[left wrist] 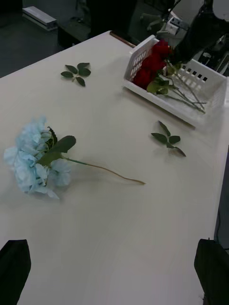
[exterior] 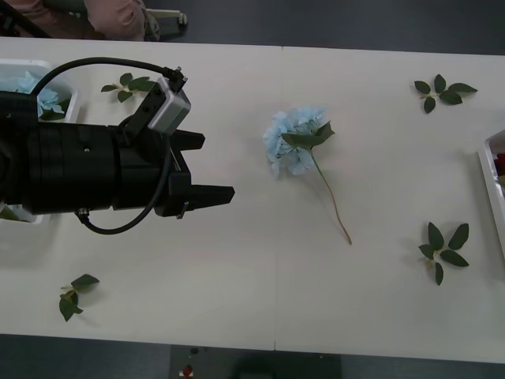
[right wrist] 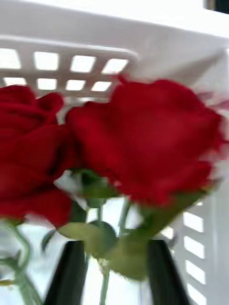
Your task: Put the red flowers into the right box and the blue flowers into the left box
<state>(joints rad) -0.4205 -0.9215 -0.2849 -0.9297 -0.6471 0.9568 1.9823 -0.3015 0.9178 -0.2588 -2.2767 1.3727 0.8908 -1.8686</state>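
One blue flower (exterior: 293,140) lies loose mid-table, stem pointing toward me; it also shows in the left wrist view (left wrist: 33,162). My left gripper (exterior: 218,167) hovers open a short way to its left, nothing between the fingers. Behind that arm stands the left box (exterior: 69,106) with a blue flower (exterior: 31,85) inside. At the table's right edge is the right box (exterior: 489,178) (left wrist: 138,57), holding red flowers (left wrist: 151,62) (right wrist: 162,138). My right gripper (right wrist: 117,279) is down inside that box, its fingers narrowed around a rose's green base and stem.
Loose green leaf sprigs lie scattered: one at the back left (exterior: 130,85), another at the back right (exterior: 442,91), a third front right (exterior: 443,249) and one front left (exterior: 72,296). The table's near edge (exterior: 276,351) runs below.
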